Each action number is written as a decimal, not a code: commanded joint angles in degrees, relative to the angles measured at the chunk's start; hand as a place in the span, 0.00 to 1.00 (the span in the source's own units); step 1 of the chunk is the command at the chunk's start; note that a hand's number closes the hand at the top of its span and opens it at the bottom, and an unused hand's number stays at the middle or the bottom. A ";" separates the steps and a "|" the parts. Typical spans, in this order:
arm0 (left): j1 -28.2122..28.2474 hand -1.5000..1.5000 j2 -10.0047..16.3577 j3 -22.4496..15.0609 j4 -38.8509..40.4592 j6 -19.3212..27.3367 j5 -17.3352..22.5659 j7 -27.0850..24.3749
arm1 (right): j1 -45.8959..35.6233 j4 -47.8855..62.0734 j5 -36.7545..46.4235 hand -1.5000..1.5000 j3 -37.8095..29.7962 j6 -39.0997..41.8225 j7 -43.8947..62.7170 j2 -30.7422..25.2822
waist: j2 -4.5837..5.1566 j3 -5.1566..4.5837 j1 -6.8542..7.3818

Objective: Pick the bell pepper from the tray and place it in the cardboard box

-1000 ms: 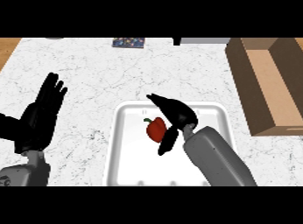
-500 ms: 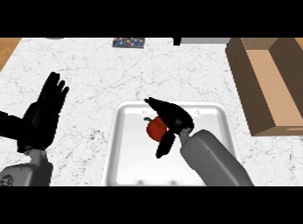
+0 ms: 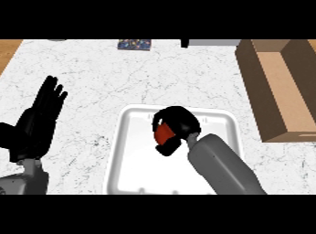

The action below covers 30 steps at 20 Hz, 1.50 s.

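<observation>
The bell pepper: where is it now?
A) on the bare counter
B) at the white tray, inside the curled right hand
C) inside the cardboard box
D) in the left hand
B: the bell pepper shows red inside the curled right hand, within the tray's outline.

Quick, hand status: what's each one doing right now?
Left hand: open, fingers straight, resting at the view's left, holding nothing.
Right hand: shut on the bell pepper, over the tray.

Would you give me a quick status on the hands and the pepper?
Right hand shut on bell pepper, over tray. Left hand open, resting at left. Nothing seen between tray and cardboard box.
</observation>
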 commanded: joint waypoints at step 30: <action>-0.03 0.50 -1.22 -0.68 -0.38 1.31 -2.20 0.01 | -35.37 1.46 12.10 1.00 5.70 -26.28 50.61 0.34 | -0.42 -0.02 -0.40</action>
